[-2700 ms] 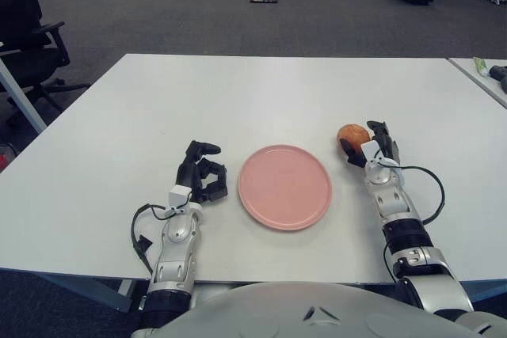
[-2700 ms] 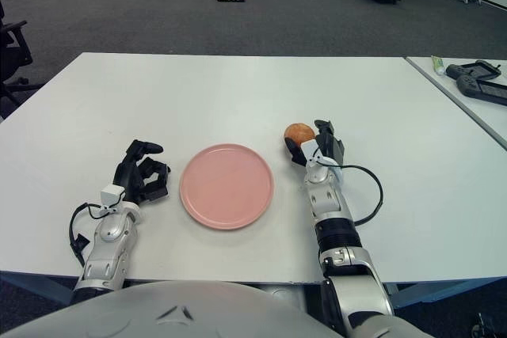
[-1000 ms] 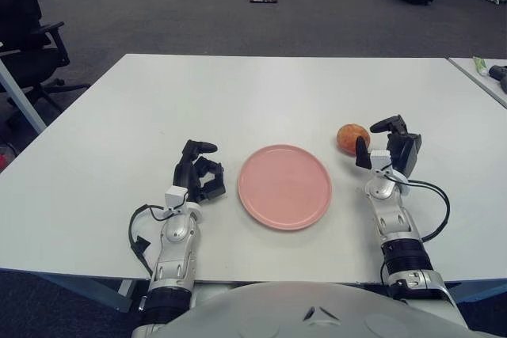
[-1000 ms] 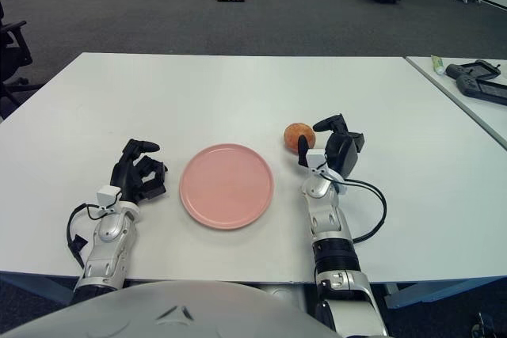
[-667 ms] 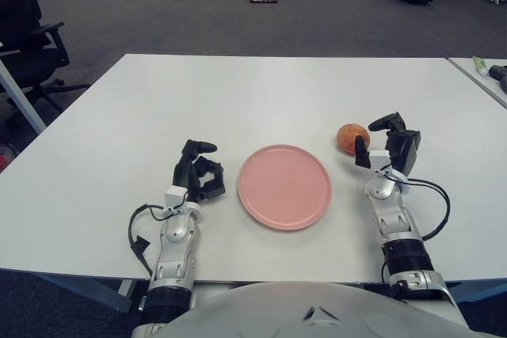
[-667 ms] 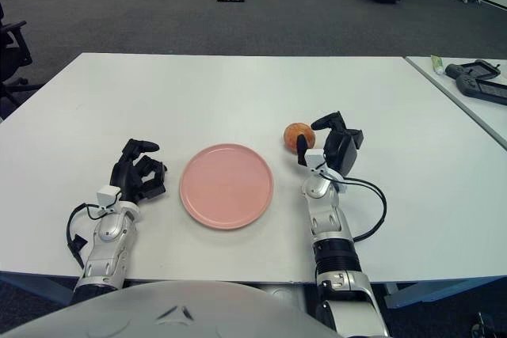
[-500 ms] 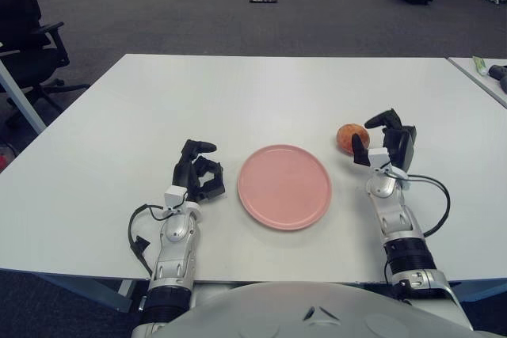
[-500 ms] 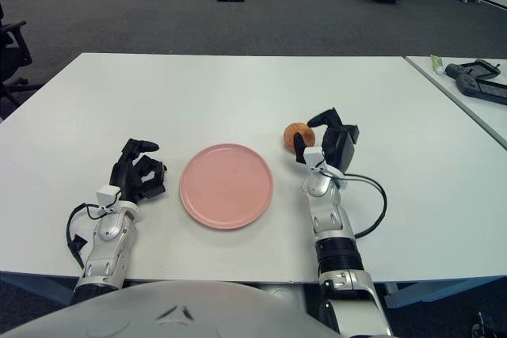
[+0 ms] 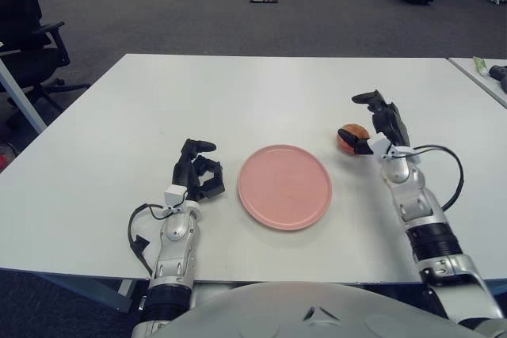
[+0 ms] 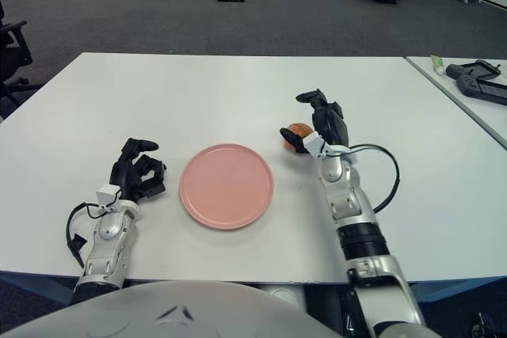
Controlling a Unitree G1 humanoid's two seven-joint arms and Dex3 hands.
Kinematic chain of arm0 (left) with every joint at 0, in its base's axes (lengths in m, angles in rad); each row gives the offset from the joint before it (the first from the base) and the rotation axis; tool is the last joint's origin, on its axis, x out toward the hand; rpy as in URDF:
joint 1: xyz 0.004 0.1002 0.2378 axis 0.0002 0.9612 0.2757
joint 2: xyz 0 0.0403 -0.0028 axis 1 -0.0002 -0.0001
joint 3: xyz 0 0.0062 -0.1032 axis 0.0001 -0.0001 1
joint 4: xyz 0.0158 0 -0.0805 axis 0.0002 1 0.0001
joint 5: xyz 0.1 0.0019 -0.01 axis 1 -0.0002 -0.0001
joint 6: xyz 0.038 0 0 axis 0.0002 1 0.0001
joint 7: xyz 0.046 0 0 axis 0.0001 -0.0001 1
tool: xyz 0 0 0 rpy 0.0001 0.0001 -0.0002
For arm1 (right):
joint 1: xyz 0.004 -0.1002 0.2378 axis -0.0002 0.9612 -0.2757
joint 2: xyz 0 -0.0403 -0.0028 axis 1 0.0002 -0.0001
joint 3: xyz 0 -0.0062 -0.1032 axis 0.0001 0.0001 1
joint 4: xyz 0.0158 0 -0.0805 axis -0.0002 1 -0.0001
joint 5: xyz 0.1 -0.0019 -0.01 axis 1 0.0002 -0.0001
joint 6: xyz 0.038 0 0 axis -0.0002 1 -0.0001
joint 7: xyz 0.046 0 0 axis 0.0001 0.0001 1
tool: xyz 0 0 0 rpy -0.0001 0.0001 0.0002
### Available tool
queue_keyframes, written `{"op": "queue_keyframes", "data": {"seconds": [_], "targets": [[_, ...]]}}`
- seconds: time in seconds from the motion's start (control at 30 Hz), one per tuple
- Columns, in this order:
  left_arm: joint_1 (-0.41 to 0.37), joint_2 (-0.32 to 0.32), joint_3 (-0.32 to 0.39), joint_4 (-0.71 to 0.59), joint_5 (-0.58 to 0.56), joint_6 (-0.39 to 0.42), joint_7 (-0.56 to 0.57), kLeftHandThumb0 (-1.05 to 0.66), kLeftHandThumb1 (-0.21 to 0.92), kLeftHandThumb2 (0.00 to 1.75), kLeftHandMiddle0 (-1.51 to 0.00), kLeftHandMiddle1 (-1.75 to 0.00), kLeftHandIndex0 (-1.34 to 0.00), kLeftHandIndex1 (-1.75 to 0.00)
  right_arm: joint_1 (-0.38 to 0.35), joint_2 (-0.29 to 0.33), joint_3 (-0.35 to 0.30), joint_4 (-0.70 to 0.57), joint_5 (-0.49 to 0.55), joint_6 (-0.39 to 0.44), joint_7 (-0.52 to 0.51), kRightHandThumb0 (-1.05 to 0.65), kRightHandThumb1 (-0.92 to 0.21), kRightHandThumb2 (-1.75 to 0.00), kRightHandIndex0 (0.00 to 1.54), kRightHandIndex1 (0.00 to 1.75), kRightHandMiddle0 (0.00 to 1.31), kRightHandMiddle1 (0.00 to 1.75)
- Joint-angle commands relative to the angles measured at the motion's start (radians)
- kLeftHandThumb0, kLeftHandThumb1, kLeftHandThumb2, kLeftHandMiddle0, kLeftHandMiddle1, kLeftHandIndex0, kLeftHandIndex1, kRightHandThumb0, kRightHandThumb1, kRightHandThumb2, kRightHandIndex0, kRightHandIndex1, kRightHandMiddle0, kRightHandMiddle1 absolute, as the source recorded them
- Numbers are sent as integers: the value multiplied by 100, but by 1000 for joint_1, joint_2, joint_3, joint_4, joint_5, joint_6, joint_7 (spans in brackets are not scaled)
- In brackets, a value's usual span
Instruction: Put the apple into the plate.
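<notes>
Worktop (image 9: 261, 93): white, wide, carrying everything the robot is dealing with; grey carpet floor lies beyond its far edge.
Chair (image 9: 28, 33): black office chair off the worktop's far left corner, on the floor.
Second table (image 10: 467, 96): white, to the right, apart from the worktop by a narrow gap; dark devices (image 10: 475, 77) and a small green item lie on it.
Plate (image 9: 284, 186): pink, round, flat on the worktop near the front edge, midway between the two hands; nothing lies in it.
Right hand (image 9: 375, 127): raised at the end of its forearm, to the right of the plate and right over the apple. One of its fingers (image 9: 364, 98) is raised well clear above the fruit, a lower one reaches across its near side. They are not closed about it; I cannot tell whether they actually press on it.
Left hand (image 9: 198, 177): idle, just left of the plate, fingers curled in with nothing in them.
Apple (image 9: 349, 136): orange-red, on the worktop to the right of the plate and a little farther back, near its rim but apart from it. Not in the plate. The right hand partly hides it.
</notes>
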Motion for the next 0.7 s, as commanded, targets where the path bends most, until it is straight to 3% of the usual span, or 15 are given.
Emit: {"op": "queue_keyframes", "data": {"seconds": [0.0, 0.2, 0.37, 0.67], "targets": [[8, -1, 3, 32, 8, 21, 11, -1, 37, 127, -56, -174, -36, -175, -74, -45, 29, 40, -30, 16, 68, -87, -59, -69, 0, 9, 0, 22], [8, 2, 2, 33, 13, 19, 15, -1, 37, 127, -56, -173, -36, -175, -144, -68, 71, 145, -65, 43, 117, -88, -57, -65, 0, 1, 0, 8], [10, 2, 5, 28, 8, 25, 13, -1, 37, 127, -56, -174, -35, -175, -213, -56, 121, 317, -102, 43, 97, -80, -48, -71, 0, 0, 0, 16], [15, -3, 9, 16, -3, 32, 10, -1, 38, 125, -56, -171, -35, -175, -256, -39, 169, 460, -111, 52, 94, -76, -44, -79, 0, 0, 0, 26]]}}
